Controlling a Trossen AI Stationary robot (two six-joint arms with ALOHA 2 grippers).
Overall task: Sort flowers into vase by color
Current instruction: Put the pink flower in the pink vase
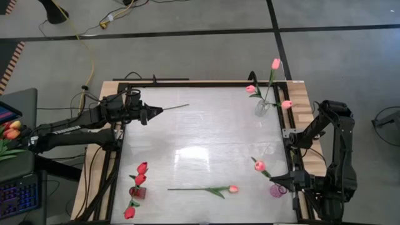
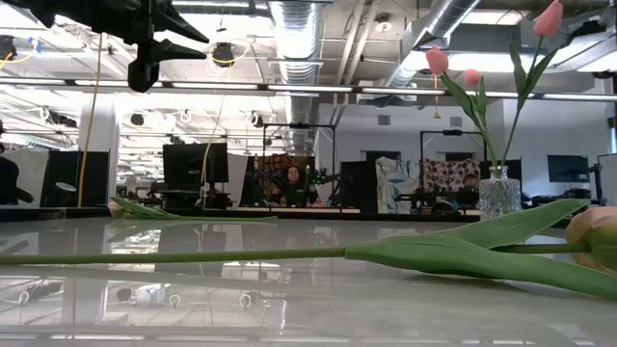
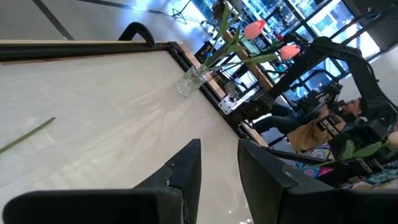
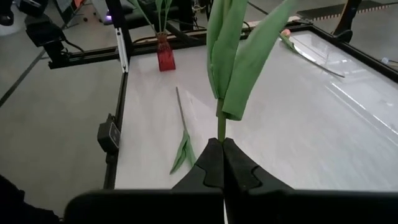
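My right gripper (image 1: 279, 180) is at the table's near right corner, beside a small purple vase (image 1: 278, 190), and is shut on a pink tulip (image 1: 259, 165). My left gripper (image 1: 153, 114) hangs raised over the far left of the table with a narrow gap between its fingers (image 3: 186, 168); it holds nothing. A tulip stem (image 1: 176, 107) lies on the table under it, its head hidden by the gripper. Another pink tulip (image 1: 212, 189) lies flat near the near edge. A clear vase (image 1: 262, 107) holds three pink tulips. A red vase (image 1: 137, 192) holds red ones. My right gripper pinches the tulip's thin stem (image 4: 221, 127) between its two fingers, just below the leaves (image 4: 233, 56). The fingers reach in level from the table's right side, lying across the stem. The tulip is lifted clear and rises out of the fingers, leaning toward the table's far left.
A bunch of orange-red tulips (image 1: 11, 130) sits off the table at the left, next to a keyboard. A black frame rail (image 1: 119, 156) borders the tabletop. The middle of the white tabletop (image 1: 206, 137) is bare. People sit in the room beyond the table.
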